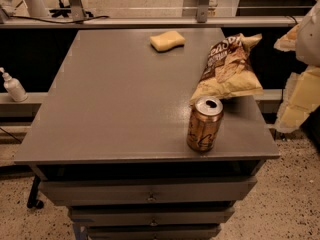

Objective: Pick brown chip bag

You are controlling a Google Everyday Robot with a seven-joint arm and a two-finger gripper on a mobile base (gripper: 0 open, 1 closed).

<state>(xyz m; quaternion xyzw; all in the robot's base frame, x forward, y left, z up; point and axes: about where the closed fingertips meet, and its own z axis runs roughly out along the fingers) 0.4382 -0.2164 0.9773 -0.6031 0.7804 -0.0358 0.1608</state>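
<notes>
Brown chip bag (227, 69) lies flat by the counter's (110, 109) right edge, far half. Soda can (205, 124) upright near front right corner. Sponge (167, 40) at far edge. My claw (299, 96) hangs off the right edge; its fingers are wide apart.

The tabletop (110, 109) carried one chip bag (227, 69), one can (204, 125) and one sponge (167, 40). One pump bottle (13, 86) stood left. One hand (299, 96) hung at right.
</notes>
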